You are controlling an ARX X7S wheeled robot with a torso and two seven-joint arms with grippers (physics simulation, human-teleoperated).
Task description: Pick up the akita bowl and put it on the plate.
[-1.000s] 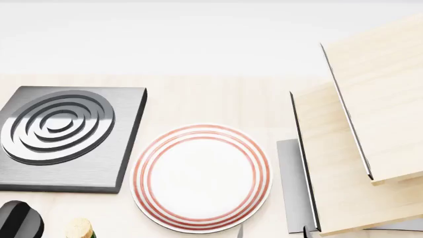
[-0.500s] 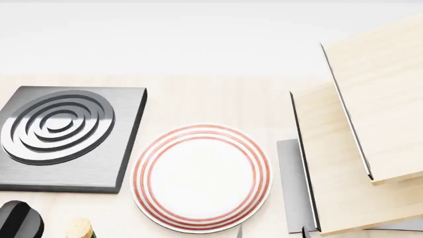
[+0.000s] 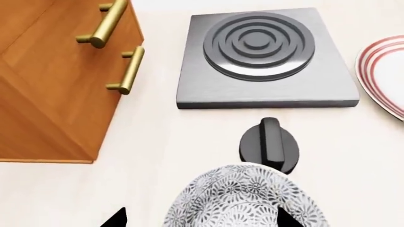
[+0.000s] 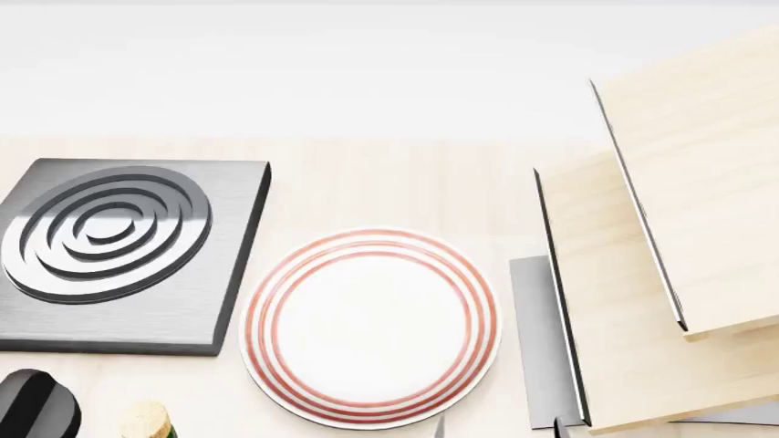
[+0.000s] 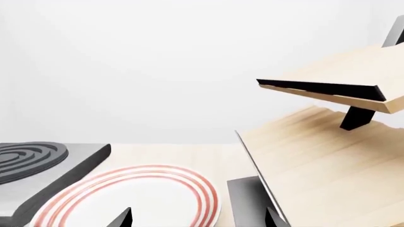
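Note:
The akita bowl [image 3: 246, 201], white with a dense grey-black floral pattern, shows only in the left wrist view, just in front of a black knob. My left gripper [image 3: 200, 221] is open around it: one dark fingertip lies over the bowl's side, the other is off to the side over bare counter. The plate [image 4: 371, 328], white with red rings, lies on the pale counter in the head view, with nothing on it. My right gripper [image 5: 198, 218] hangs open just in front of the plate [image 5: 145, 198], with nothing between its fingers. The bowl is out of the head view.
A dark grey square burner [image 4: 116, 246] with raised rings lies left of the plate, a black knob [image 3: 270, 144] in front of it. A wooden cabinet [image 3: 50, 80] with brass handles stands beside the burner. Tilted wooden shelves [image 4: 681, 228] and a grey slab [image 4: 542, 347] stand right of the plate.

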